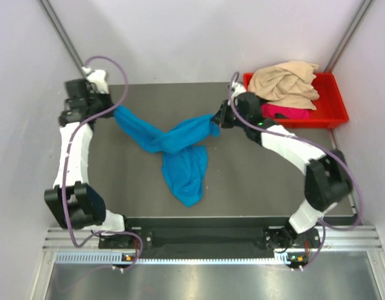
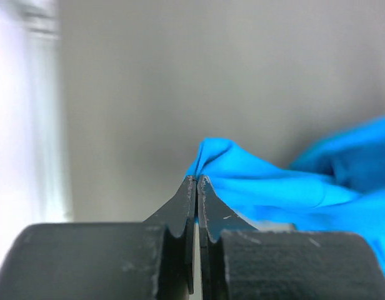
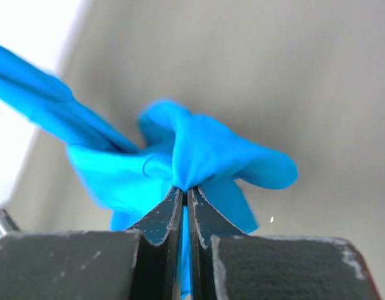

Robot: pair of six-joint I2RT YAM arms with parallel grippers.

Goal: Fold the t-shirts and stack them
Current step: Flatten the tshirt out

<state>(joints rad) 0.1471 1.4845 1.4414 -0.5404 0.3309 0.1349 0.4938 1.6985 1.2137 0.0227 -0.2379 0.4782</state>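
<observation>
The turquoise-blue t-shirt (image 1: 174,147) hangs stretched between both grippers above the dark table, its middle twisted and its lower part drooping onto the table. My left gripper (image 1: 111,111) is shut on one end of it; the cloth (image 2: 255,181) shows pinched at the fingertips in the left wrist view. My right gripper (image 1: 219,119) is shut on the other end; the bunched cloth (image 3: 199,156) shows in the right wrist view. The beige-tan t-shirt (image 1: 285,81) lies crumpled on the magenta-pink t-shirt (image 1: 286,112) in the bin.
A red plastic bin (image 1: 333,106) stands at the back right corner of the table (image 1: 255,187). White walls close in on the left, back and right. The arm bases sit on a rail at the near edge.
</observation>
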